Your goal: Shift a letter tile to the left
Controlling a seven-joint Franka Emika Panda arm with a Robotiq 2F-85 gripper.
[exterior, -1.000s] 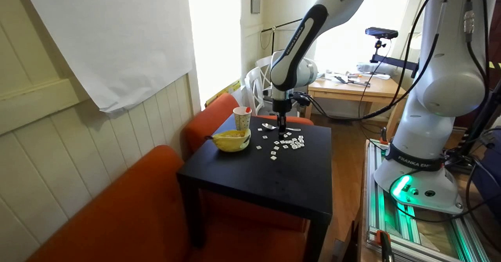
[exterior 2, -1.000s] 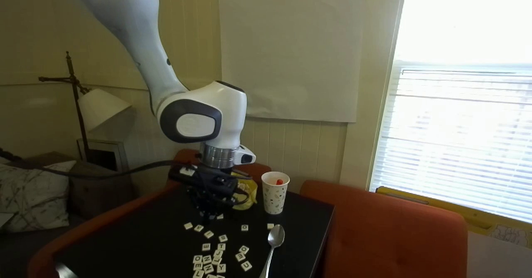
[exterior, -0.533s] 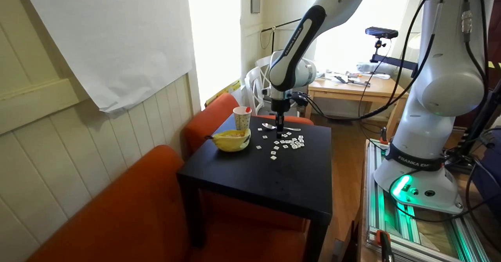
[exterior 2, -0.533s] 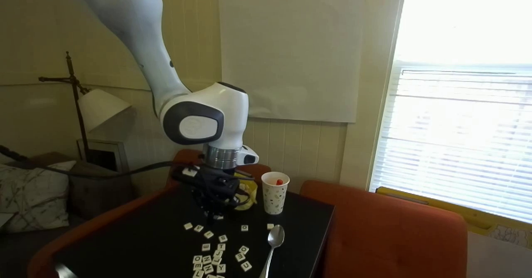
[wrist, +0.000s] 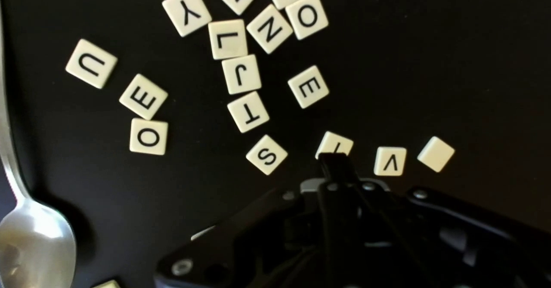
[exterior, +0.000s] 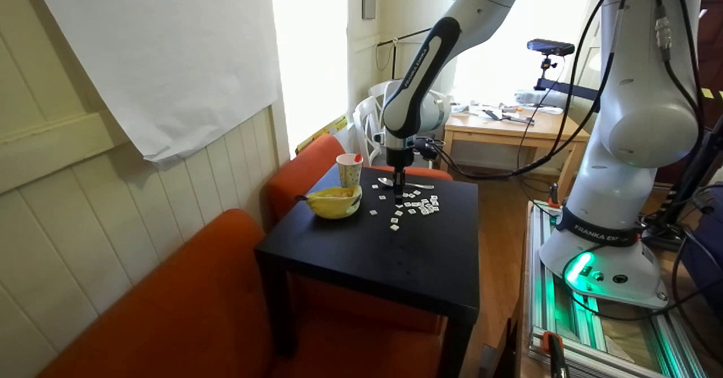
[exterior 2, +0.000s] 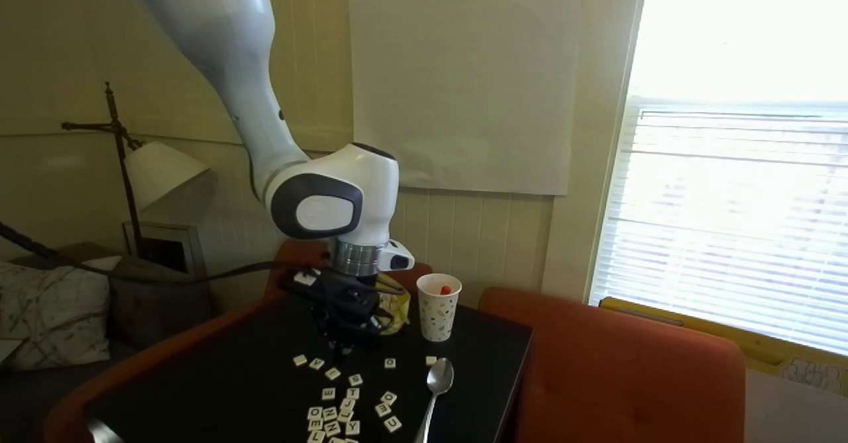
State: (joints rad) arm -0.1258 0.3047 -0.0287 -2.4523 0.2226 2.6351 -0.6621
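An orange chair (exterior 2: 609,363) stands near a panelled wall (exterior 2: 477,231) and bright window (exterior 2: 735,165).

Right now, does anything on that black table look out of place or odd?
A bare-faced tile lies beside the V tile in the wrist view. It looks odd because the other fully visible tiles there carry letters; it may be blank or face down. I see no spills.

All 3 views share tiles (wrist: 242,74), wrist view closest.
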